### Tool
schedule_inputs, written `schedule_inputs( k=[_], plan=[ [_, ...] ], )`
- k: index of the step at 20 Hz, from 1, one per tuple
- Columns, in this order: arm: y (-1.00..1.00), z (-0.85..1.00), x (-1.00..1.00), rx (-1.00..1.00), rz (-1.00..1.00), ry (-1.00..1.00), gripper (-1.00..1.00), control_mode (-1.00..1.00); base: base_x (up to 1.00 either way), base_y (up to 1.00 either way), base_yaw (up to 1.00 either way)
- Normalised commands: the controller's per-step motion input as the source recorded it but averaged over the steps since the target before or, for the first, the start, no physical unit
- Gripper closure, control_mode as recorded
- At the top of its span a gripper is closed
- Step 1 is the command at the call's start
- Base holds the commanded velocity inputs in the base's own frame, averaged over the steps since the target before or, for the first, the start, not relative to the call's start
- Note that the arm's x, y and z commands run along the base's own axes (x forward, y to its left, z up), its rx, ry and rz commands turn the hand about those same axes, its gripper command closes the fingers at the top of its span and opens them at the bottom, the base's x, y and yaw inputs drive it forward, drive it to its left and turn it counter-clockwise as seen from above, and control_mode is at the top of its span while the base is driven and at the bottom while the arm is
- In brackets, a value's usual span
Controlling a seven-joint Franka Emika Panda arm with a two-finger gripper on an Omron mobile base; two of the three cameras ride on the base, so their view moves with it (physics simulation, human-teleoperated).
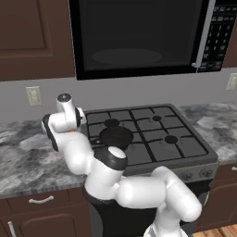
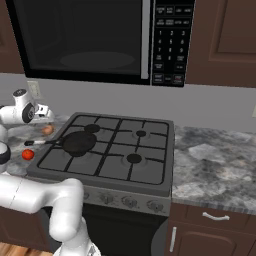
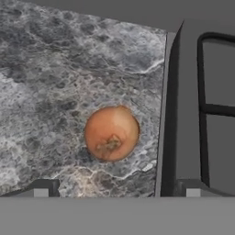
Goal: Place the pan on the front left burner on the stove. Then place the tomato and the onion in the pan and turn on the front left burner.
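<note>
The microwave [image 2: 100, 40] keypad's small word labels are too blurred to read.

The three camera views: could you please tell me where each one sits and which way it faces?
Left base view: behind the arm's left, facing the stove and microwave; white arm rises lower right.
Right base view: behind its right, same stove, the pan on the front left burner, the tomato on the counter; arm lower left.
Hand view: on the hand, looking down at the onion beside the stove; open fingertips at bottom.
Shared: stove, counter.
</note>
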Motion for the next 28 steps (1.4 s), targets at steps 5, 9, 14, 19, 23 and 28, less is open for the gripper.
schedule_inputs(
  k=[5, 9, 14, 19, 23, 28],
  plan=[
    [0.10, -0.16, 0.46, 0.00, 0.09, 0.04, -1.00, -1.00, 0.00, 0.00, 0.00],
    [0.15, -0.15, 0.42, 0.00, 0.07, 0.07, -1.00, -1.00, 0.00, 0.00, 0.00],
    [0.11, -0.11, 0.12, 0.00, 0.04, 0.09, -1.00, -1.00, 0.00, 0.00, 0.00],
    [0.03, -0.15, 0.00, 0.00, 0.00, 0.10, -1.00, -1.00, 0.00, 0.00, 0.00],
    [0.00, -0.19, 0.00, 0.00, 0.00, 0.10, -1.00, -1.00, 0.00, 0.00, 0.00],
    [0.00, -0.19, 0.00, 0.00, 0.01, 0.07, -1.00, -1.00, 0.00, 0.00, 0.00]
  ],
)
